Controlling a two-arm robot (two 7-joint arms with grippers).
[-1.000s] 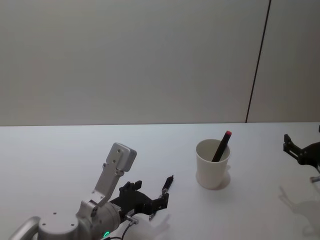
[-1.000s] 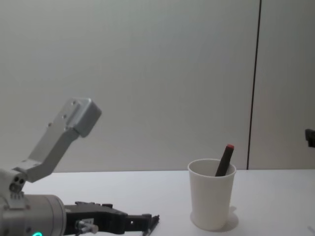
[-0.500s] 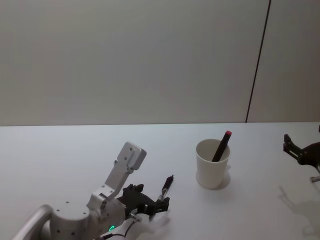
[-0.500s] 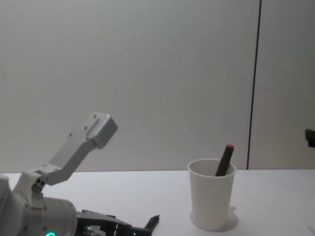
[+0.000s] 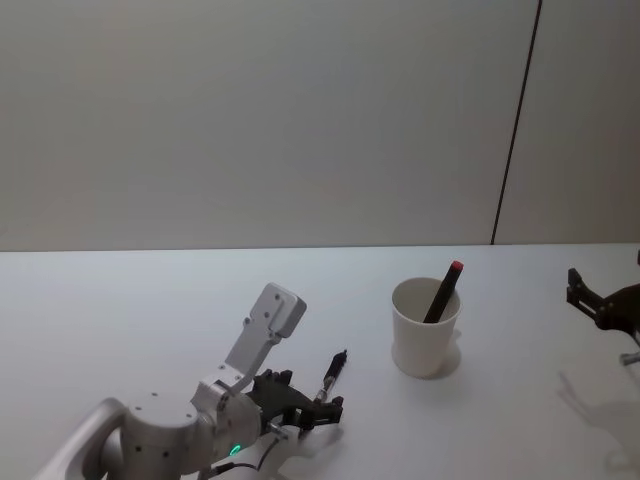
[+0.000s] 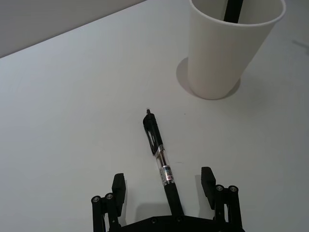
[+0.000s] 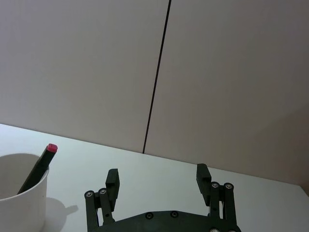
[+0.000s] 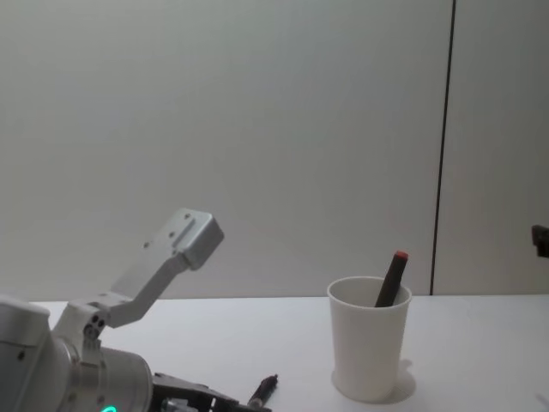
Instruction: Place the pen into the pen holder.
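The white table (image 5: 120, 300) is shown bearing the task's things. The left arm (image 5: 160, 445) is seen at the near left of the head view, bent low over the table. The pen holder (image 5: 425, 340), a white paper cup, is stood upright right of centre. The left gripper (image 6: 163, 176) is held just above the table with its fingers spread wide; nothing is gripped. The right gripper (image 7: 157, 172), likewise spread and empty, is parked at the far right, well apart from the cup. The pen (image 6: 157, 147) is laid flat between the left fingers, touched by neither, its tip directed back toward the gripper. A red-capped pen (image 5: 443, 290) is leaned inside the cup.
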